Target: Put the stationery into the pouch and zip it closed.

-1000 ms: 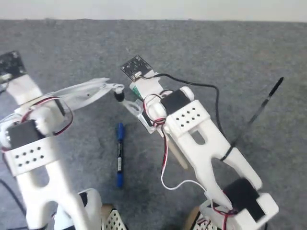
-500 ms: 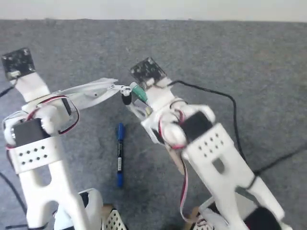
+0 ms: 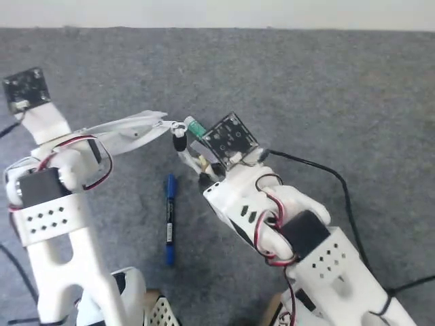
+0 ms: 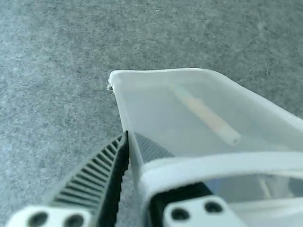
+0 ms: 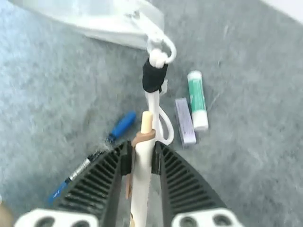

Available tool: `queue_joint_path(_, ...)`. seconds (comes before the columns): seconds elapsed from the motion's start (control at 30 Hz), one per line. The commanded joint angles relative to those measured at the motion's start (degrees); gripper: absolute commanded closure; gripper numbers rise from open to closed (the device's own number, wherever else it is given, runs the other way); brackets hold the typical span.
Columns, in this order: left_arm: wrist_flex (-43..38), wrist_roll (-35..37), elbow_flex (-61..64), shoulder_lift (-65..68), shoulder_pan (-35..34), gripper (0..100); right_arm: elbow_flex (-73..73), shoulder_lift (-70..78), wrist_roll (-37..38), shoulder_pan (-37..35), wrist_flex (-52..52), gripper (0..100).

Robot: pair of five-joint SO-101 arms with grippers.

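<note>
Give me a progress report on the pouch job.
Done: nothing surely packed; a pale stick shows through the pouch, inside or behind, unclear. In hand: left hand grips the pouch edge, right hand holds a wooden stick by the zip pull. Left: pen, glue stick and eraser lie on the table; then zipping.

Overhead view looks down on the table (image 3: 326, 81). Close wrist views look past the left end effector (image 4: 130, 142) and right end effector (image 5: 141, 146), sharing the pouch (image 4: 189, 118) ahead.
</note>
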Motion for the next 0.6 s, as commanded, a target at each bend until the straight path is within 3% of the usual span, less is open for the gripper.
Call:
queue_joint_path(0.0, 0.2, 0.3, -1.3, -0.2, 0.3, 99, 0.0, -3.6, -0.6, -0.7, -2.7, 99.1)
queue_joint_path(0.57, 0.4, 0.3, -1.2, -0.2, 0.3, 99, 0.2, -4.9, -0.6, -5.7, -3.4, 99.1)
